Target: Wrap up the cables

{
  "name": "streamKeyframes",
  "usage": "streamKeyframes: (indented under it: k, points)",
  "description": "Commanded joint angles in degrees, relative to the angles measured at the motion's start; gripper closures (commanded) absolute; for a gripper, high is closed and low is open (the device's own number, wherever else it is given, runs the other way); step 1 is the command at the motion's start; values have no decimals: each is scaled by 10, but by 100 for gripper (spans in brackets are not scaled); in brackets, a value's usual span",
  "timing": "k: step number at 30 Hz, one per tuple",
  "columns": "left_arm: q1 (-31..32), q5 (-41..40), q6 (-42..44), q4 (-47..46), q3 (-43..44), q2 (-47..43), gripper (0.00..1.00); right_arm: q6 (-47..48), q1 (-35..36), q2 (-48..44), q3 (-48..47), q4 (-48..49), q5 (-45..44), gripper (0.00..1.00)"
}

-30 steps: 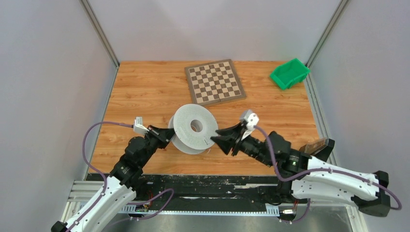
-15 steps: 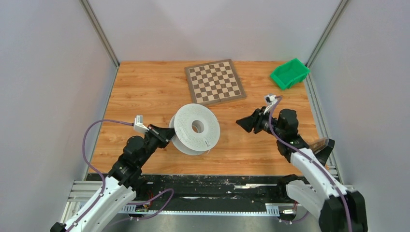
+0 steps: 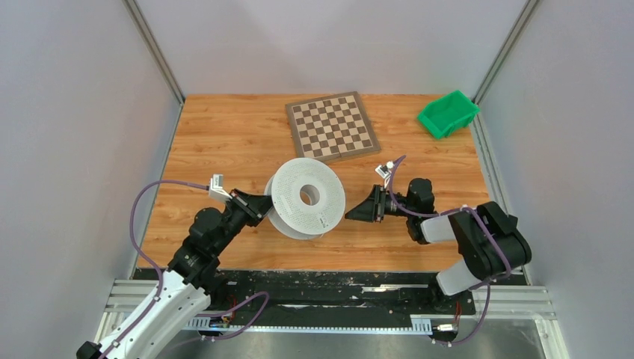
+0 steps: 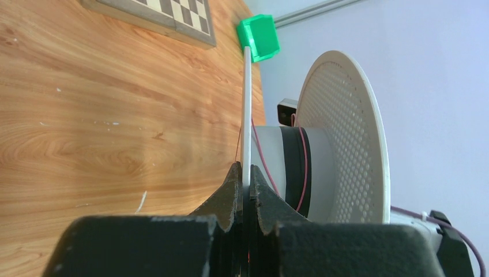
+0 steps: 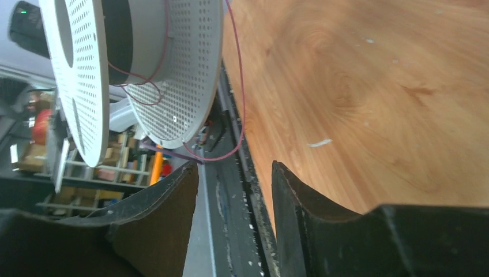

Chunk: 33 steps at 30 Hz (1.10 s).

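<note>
**Top external, then both wrists: spool pinned, slack cable not yet caught**

Top external view: a white perforated cable spool point(image 3: 306, 198) is held tilted above the wooden surface point(image 3: 224, 142) between the two arms. The left fingers point(image 3: 254, 206) are clenched on the rim of its lower flange. The right fingers point(image 3: 362, 211) point at the spool from just beside its other side, apart from it. A chessboard point(image 3: 332, 127) and a green bin point(image 3: 447, 114) lie well apart toward the far edge.

Left wrist view: the left fingers point(image 4: 228, 196) pinch the thin flange edge-on, closed tight on it. Beyond them a thin maroon cable point(image 4: 304, 167) runs around the hub over a dark band, only sparsely wound.

Right wrist view: the right fingers point(image 5: 167, 202) stand released, with nothing between them. Ahead, a slack loop of cable point(image 5: 240, 98) drops from the flange rim toward the near edge of the surface point(image 5: 375, 86). A few loose strands cross between the flanges.

The winding step seems to be in hand, with the left arm steadying the spool and the right arm free to fetch cable. The next move likely calls for the right fingers to close on that slack loop. They would then lead it around the hub, between the flanges, without dragging the spool out of the left grip. The cable looks thin and springy, so it could slip from a shallow pinch.

No brand, label or writing can be read in any view; a small mark on the upper flange is too small to make out.
</note>
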<state>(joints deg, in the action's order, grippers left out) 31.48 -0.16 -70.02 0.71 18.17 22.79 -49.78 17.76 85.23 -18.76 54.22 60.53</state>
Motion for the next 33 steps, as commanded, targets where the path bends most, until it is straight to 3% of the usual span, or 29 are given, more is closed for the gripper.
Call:
streamKeyframes:
  k: [1, 7, 21, 25, 29, 33]
  points:
    - [1, 13, -11, -79, 33, 2, 100, -108, 16, 59, 11, 256, 36, 51]
    - [1, 16, -11, -84, 38, 8, 100, -189, 40, 154, 5, 408, 25, 55]
    - [1, 15, -13, -82, 35, 5, 100, -178, 59, 167, 1, 408, -16, 66]
    - [1, 13, -12, -81, 34, 3, 100, -181, 59, 159, 10, 409, -27, 77]
    - [1, 4, -18, -87, 22, 1, 100, -211, 66, 134, 29, 411, -53, 95]
    - [1, -13, -26, -116, 1, -5, 100, -223, 109, 85, 35, 406, -89, 98]
